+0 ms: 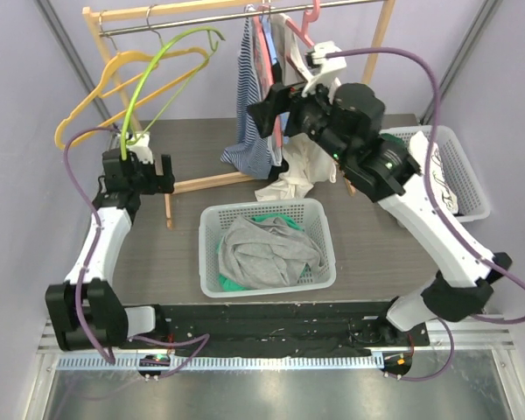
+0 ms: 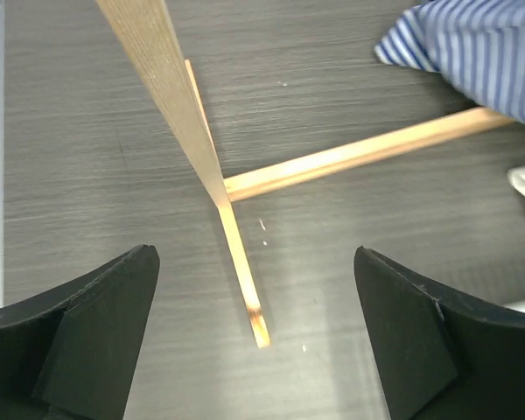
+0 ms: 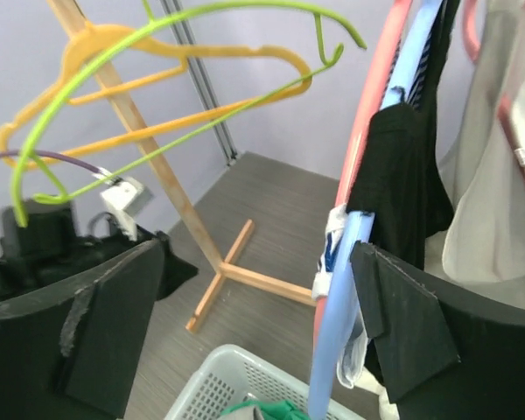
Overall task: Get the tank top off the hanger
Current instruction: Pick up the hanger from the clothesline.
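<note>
L gripper: fingers spread wide, nothing btwn them, pointing down at the dark table. Straight below it is the foot of the wooden rack, w/ upright post, floor bar and cross bar meeting mid-frame. A corner of the striped tank top hangs into the upper right of that view, well apart from the fingers.

In the top view the green hanger is bare. It arcs from the rail at upper centre down to the L wrist; can't tell if it touches. A yellow hanger, also bare, hangs behind it at upper left.

R gripper: also wide open, holding nothing, raised up near the rail at top centre of the top view and facing left along the rack. Just beside its right finger, right half of the wrist view, are a pink hanger and a blue hanger, w/ a black top hanging by them. I can't make out which of the two carries it. A white garment droops under the R arm, its lower end on the table.

The striped tank top hangs from the rail, just left of the R gripper in the top view, its hem low near the rack's cross bar. Can't tell which hanging piece is the one meant.

Bottom centre of the table: white basket w/ a grey garment piled in it over some green cloth. A 2nd white bin sits at the right edge, partly behind the R arm.
</note>
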Tool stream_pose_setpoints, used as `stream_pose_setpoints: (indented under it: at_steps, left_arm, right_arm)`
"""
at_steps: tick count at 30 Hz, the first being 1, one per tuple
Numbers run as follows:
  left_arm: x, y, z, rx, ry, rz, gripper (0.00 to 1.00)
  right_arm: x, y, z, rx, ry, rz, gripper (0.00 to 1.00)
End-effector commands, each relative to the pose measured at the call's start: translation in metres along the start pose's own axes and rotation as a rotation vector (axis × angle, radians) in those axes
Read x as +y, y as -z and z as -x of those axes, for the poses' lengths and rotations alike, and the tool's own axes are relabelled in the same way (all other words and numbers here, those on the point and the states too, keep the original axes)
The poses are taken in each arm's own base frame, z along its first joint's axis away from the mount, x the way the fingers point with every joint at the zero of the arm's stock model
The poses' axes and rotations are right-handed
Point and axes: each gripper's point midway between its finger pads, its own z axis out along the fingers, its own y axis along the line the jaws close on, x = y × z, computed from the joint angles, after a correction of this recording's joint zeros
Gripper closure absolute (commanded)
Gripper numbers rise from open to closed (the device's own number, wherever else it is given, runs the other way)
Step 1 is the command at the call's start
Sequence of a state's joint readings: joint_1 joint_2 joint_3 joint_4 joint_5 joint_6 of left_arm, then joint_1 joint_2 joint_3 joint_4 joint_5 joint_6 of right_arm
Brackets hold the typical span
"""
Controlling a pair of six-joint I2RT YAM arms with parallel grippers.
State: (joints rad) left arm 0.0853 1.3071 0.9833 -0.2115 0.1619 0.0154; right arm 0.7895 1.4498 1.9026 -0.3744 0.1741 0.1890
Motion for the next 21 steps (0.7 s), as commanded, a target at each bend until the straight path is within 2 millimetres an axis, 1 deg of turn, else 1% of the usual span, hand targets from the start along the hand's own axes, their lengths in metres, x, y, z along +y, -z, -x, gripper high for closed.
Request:
stream_pose_setpoints:
  at_steps: [1,3,4,5,6,7,9,10,11,13,17,18,19,21]
  left_arm:
    - [-0.019,0.047,0.012,-0.035,-0.05,-0.072,0.0]
    - [-0.026,0.058,0.013,-0.035,-0.066,-0.107,0.0]
    - [-0.029,0.069,0.01,-0.025,-0.073,-0.117,0.0]
    - [-0.033,0.075,0.014,-0.03,-0.084,-0.137,0.0]
    - [-0.036,0.081,0.015,-0.026,-0.094,-0.15,0.0]
    - [-0.037,0.09,0.009,0.001,-0.096,-0.153,0.0]
    - [-0.04,0.099,0.01,0.004,-0.104,-0.165,0.0]
    - [-0.042,0.103,0.004,0.023,-0.104,-0.172,0.0]
    - [-0.043,0.11,0.006,0.008,-0.109,-0.174,0.0]
    - [-0.047,0.116,0.002,0.005,-0.115,-0.191,0.0]
    - [-0.054,0.13,0.005,-0.01,-0.131,-0.221,0.0]
    - [-0.056,0.132,0.006,-0.01,-0.13,-0.229,0.0]
    - [-0.057,0.137,0.011,-0.015,-0.13,-0.236,0.0]
    - [-0.059,0.142,0.015,-0.022,-0.131,-0.245,0.0]
  right_arm:
    - [0.014,-0.009,0.005,0.021,0.003,0.05,0.0]
    - [0.014,-0.019,0.005,0.022,0.01,0.044,0.0]
    - [0.013,-0.02,0.006,0.021,0.01,0.039,0.0]
    - [0.011,-0.023,0.002,0.036,0.011,0.025,0.0]
    - [0.011,-0.026,0.001,0.043,0.012,0.019,0.0]
    - [0.011,-0.025,0.007,0.032,0.008,0.017,0.0]
    - [0.008,-0.021,0.01,0.034,0.005,-0.001,0.04]
    - [0.007,-0.013,0.017,0.018,0.011,0.002,0.04]
    - [0.007,-0.009,0.024,-0.008,0.012,0.003,0.05]
    - [0.004,0.007,0.04,-0.058,0.021,0.001,0.04]
    - [0.003,0.022,0.068,-0.138,0.049,-0.002,0.04]
    - [0.004,0.022,0.069,-0.143,0.05,0.003,0.03]
    - [0.009,0.022,0.071,-0.148,0.047,0.029,0.04]
    - [0.02,0.021,0.075,-0.169,0.022,0.083,0.04]
